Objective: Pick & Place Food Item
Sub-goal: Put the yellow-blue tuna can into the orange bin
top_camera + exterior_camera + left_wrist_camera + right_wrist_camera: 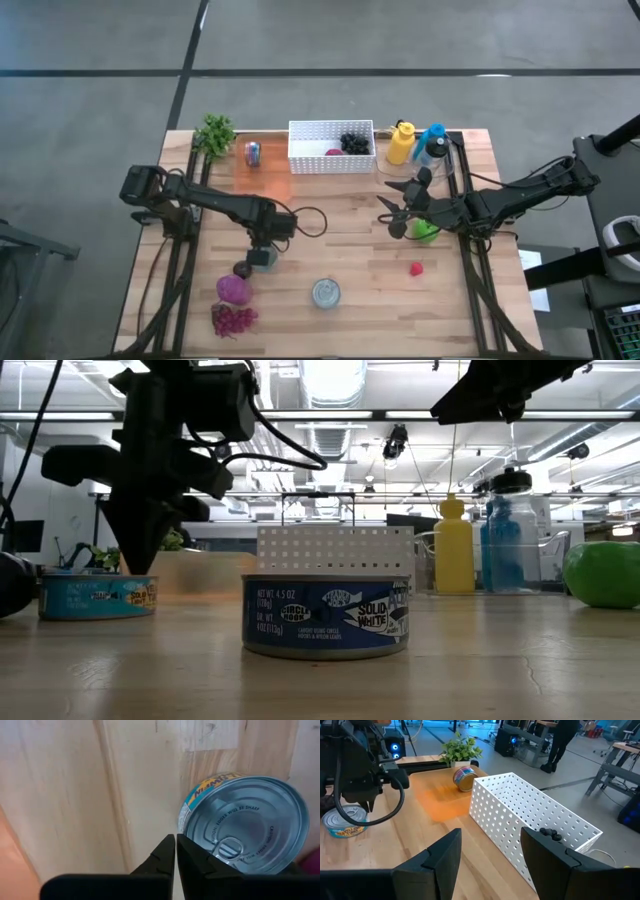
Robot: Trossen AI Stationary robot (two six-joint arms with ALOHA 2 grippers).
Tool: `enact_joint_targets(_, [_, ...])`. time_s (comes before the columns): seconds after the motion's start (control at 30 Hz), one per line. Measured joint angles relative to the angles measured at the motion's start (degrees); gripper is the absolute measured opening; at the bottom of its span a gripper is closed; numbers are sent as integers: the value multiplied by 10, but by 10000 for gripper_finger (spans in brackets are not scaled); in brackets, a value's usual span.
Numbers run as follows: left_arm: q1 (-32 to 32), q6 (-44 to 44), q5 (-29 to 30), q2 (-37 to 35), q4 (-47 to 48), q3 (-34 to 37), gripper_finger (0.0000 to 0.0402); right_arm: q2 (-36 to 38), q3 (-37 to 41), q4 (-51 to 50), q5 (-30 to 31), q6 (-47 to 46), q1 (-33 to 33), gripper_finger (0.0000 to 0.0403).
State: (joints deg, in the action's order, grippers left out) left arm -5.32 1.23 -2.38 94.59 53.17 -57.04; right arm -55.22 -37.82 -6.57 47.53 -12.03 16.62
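A tin can [245, 825] with a teal and yellow label stands upright on the wooden table [340, 235], left of the middle. My left gripper [175, 842] points straight down with its fingers shut. Its tips are beside the can's side wall, about level with the lid [95, 575]. In the high view the gripper [262, 255] covers most of that can. A second can [326, 293] stands nearer the front edge [325, 615]. My right gripper [492, 855] hangs open above the table's right half [400, 215], with nothing between its fingers. My left gripper's shut fingertips [187, 852] come down from above right beside the can's rim [186, 817], on the labelled side. I cannot tell whether they touch the can. The can rests flat on the table.
A white perforated basket [332, 147] stands at the far edge with dark items inside. Around it are a plant [214, 133], a can lying on its side [253, 152] and yellow [400, 143] and blue [432, 143] bottles. Purple foods [233, 290], a green item [425, 232] and a red one [415, 268] lie nearer.
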Motion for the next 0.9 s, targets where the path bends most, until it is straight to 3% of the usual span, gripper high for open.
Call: enact_joint_targets(0.9, [0, -29, -6, -19, 6, -49, 23, 0, -2, -2, 0, 2, 0, 199])
